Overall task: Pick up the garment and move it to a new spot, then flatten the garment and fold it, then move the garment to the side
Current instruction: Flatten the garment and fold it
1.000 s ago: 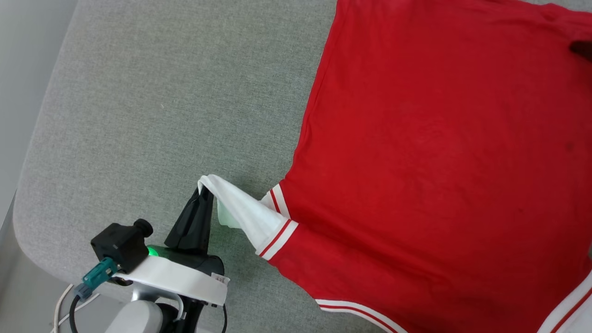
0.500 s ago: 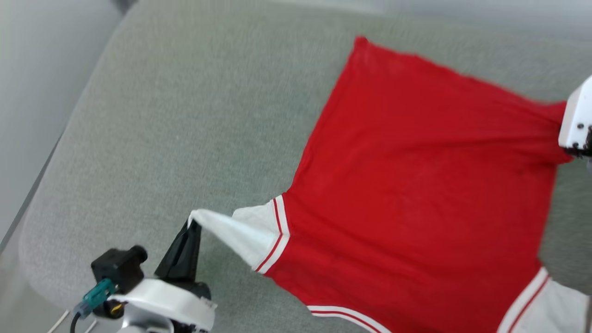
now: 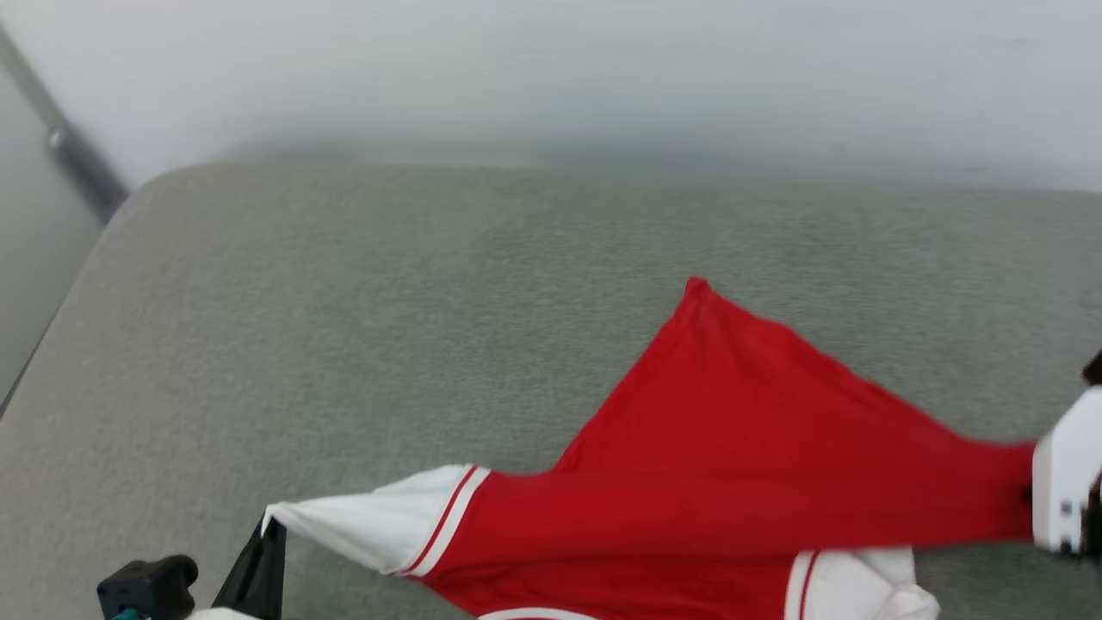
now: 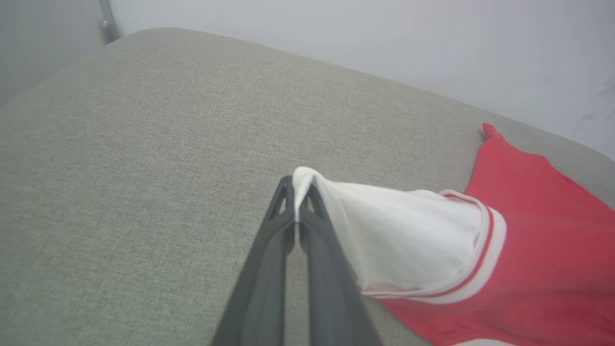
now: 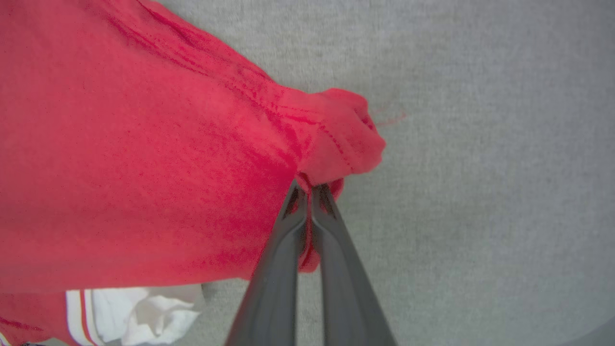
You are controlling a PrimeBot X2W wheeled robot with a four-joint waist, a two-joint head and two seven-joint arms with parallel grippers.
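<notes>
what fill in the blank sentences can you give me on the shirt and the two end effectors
The left end effector is shut on the garment's ____ sleeve. The right end effector pinches a bunched ____ part of the garment. The number of end effectors gripping the garment is ____.
Missing words: white; red; two.

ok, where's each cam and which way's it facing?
Head view: on the head, facing forward-down at the grey fabric surface and red jersey shirt with white striped-trim sleeves; left gripper lower left, white right wrist at right edge.
Left wrist view: on that wrist, facing along its fingers, shut on the white sleeve tip, toward a pale wall.
Right wrist view: on that wrist, facing down along the right gripper, shut on the shirt's bunched red edge.
Shared: head and left wrist both show the pinched sleeve.
</notes>
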